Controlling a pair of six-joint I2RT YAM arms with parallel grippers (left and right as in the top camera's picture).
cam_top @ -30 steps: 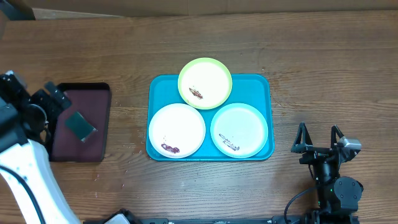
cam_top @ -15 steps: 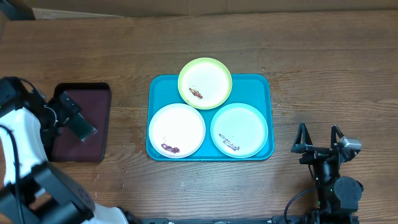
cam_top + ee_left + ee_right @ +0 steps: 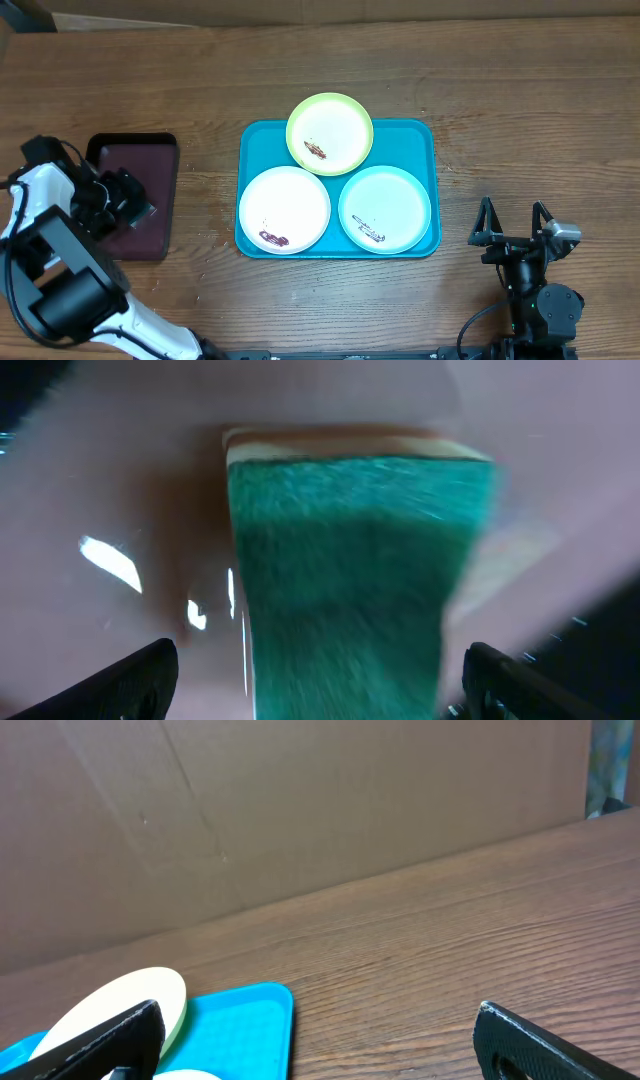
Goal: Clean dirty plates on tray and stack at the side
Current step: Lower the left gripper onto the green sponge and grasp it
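Step in hand: the left claw (image 3: 325, 675) is reaching for the green sponge (image 3: 360, 560) on the maroon tray (image 3: 150, 155), which is lying at 9 o'clock from the tray (image 3: 250, 140).
Left claw: it is standing wide open with one finger on each side of the sponge. Neither finger is touching it, so the claw is holding nothing yet.
Doing it well: I judge that the claw should be sinking further until the fingers are straddling the sponge's narrow sides. It should then be closing squarely, so that the soft block is not twisting or slipping out, and lifting clear of the maroon rim before swinging toward 3 o'clock.
Plates: all three are sitting on the tray with their brown smears showing. The yellow-green plate (image 3: 330, 125) is at 12 o'clock and overhanging the rim, the white plate (image 3: 285, 205) is at 8 o'clock, and the mint plate (image 3: 385, 205) is at 4 o'clock.
Right claw (image 3: 512, 222): it is hovering open and empty at 4 o'clock above the worktop (image 3: 520, 100), well apart from the tray.
Change from a second ago: the left arm is swinging in over the maroon tray, and its claw is now covering the sponge that was lying in plain sight from overhead. The plates, tray and right claw are staying put.
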